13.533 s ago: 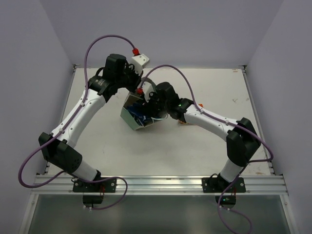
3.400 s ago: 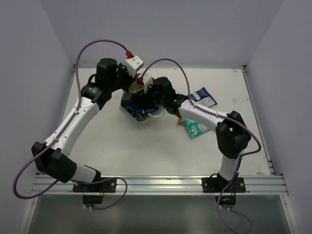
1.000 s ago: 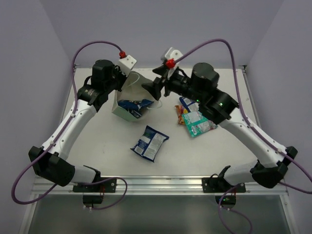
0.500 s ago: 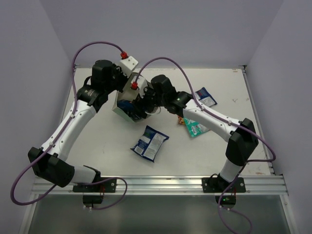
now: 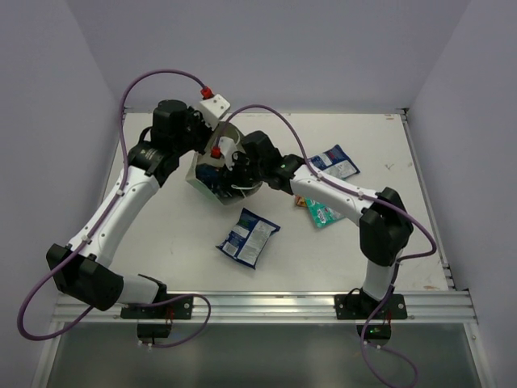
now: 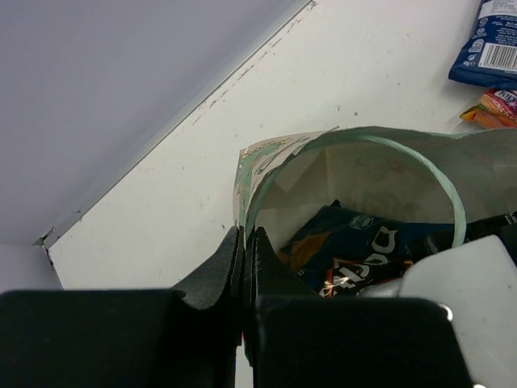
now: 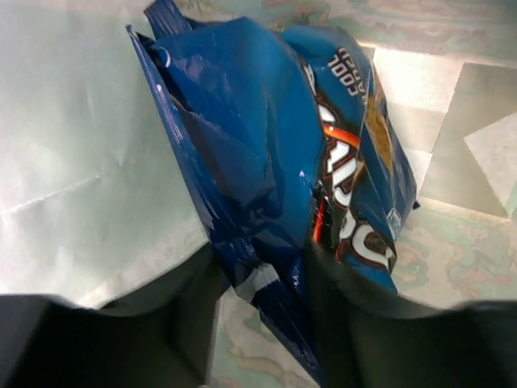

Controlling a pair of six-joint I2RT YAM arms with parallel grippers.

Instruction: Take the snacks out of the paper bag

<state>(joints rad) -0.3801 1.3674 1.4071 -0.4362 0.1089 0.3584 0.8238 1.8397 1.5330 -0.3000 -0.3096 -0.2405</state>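
The mint-green paper bag (image 5: 199,183) lies tilted at the table's back left, its mouth facing right. My left gripper (image 5: 212,144) is shut on its cream rim (image 6: 355,137), the jaws (image 6: 245,242) pinched flat on the paper. My right gripper (image 5: 224,171) reaches into the mouth. Inside, its fingers (image 7: 262,299) press on either side of a crumpled blue snack packet (image 7: 266,162), also visible in the left wrist view (image 6: 363,242). Outside the bag lie a blue packet (image 5: 248,237), another blue one (image 5: 335,162), a teal-green one (image 5: 323,212) and an orange one (image 5: 300,202).
The right forearm (image 5: 339,194) stretches over the teal and orange packets. Purple cables loop above both arms. The back wall and the table's back edge (image 6: 161,153) run close behind the bag.
A second ago the right arm was raised and outside the bag. It has since come down, entered the bag's mouth, and its jaws have narrowed onto the blue packet. The left gripper kept its hold.
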